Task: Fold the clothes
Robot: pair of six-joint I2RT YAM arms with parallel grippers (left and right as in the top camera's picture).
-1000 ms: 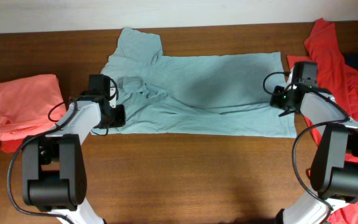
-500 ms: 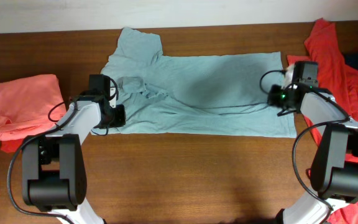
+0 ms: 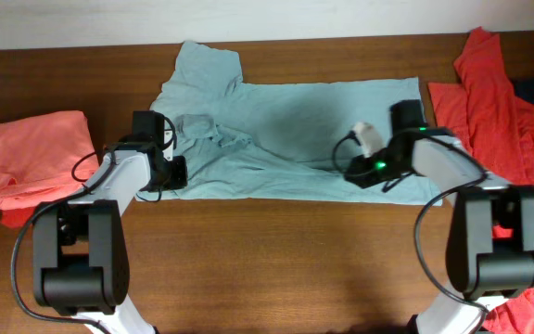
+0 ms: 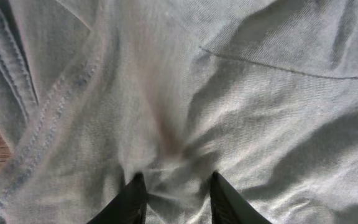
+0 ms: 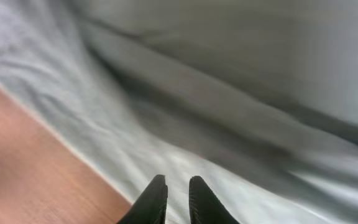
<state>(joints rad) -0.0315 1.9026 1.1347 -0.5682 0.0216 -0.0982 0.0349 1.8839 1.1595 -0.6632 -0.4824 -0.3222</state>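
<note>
You are seeing the pale grey-blue T-shirt [image 3: 295,130] lying spread flat on the tabletop [image 3: 276,260], collar end to your left. Your left arm [image 3: 119,181] is resting on its fabric with the jaws apart, near the lower edge. Your right arm [image 3: 434,162] is hanging over the shirt's lower right part, jaws nearly pressed together (that view is blurring, so I cannot tell whether they are nipping cloth). A salmon-pink garment [image 3: 35,158] is lying at the left and a red garment [image 3: 494,83] at the right.
</note>
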